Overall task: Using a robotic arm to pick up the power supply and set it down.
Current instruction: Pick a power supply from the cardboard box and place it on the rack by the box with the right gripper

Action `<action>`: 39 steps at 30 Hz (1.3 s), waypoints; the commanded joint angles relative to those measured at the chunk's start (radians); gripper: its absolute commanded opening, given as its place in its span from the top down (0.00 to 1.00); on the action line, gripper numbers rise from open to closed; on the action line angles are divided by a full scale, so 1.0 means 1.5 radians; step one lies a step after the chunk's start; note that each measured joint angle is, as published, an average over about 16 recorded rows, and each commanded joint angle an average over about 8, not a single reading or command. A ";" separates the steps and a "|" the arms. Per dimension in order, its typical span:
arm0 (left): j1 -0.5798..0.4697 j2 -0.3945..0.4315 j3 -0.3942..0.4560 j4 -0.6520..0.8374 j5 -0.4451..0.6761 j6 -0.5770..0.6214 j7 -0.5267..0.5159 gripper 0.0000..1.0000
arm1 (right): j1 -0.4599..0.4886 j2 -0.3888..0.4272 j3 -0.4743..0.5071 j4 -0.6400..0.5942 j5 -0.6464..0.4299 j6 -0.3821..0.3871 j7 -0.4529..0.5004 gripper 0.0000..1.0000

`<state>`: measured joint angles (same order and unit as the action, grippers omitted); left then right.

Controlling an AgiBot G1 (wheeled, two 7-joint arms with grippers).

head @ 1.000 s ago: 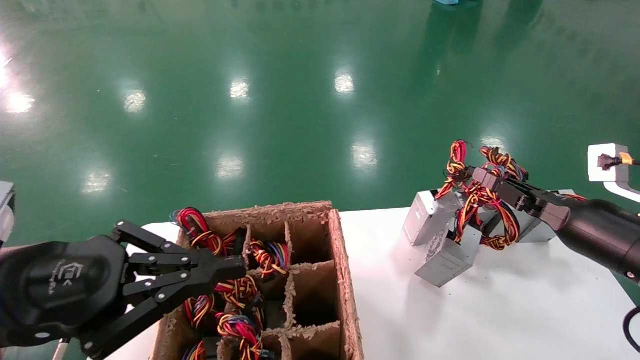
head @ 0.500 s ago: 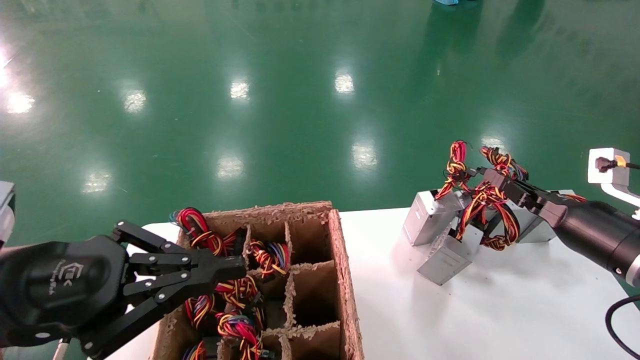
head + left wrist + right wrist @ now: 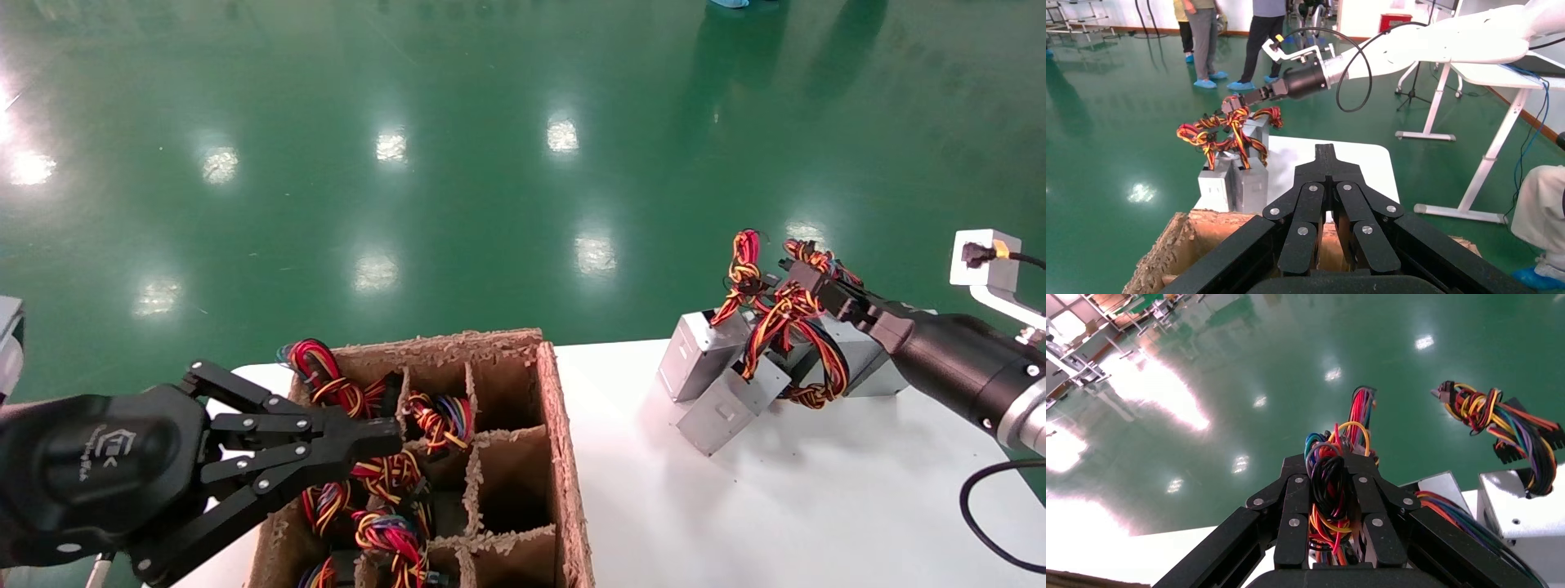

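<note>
The right hand (image 3: 791, 276) is clamped on the wire bundle (image 3: 1330, 478) of a tilted power supply (image 3: 727, 406) over the white worktop (image 3: 784, 506), plain in the right wrist view. The left hand (image 3: 1326, 153), fingers together, hovers above the cardboard divider box (image 3: 564, 441).

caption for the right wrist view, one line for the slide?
Right gripper shut on the knotted wire bundle of a power supply, above the white table.
</note>
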<state>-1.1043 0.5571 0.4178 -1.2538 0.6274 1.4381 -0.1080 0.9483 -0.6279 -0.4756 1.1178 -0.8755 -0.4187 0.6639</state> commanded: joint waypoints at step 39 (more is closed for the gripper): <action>0.000 0.000 0.000 0.000 0.000 0.000 0.000 1.00 | 0.042 -0.046 -0.069 -0.018 -0.048 0.088 0.056 0.00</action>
<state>-1.1043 0.5571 0.4179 -1.2538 0.6273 1.4380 -0.1080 1.0085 -0.6947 -0.5765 1.0945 -0.9457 -0.2836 0.7481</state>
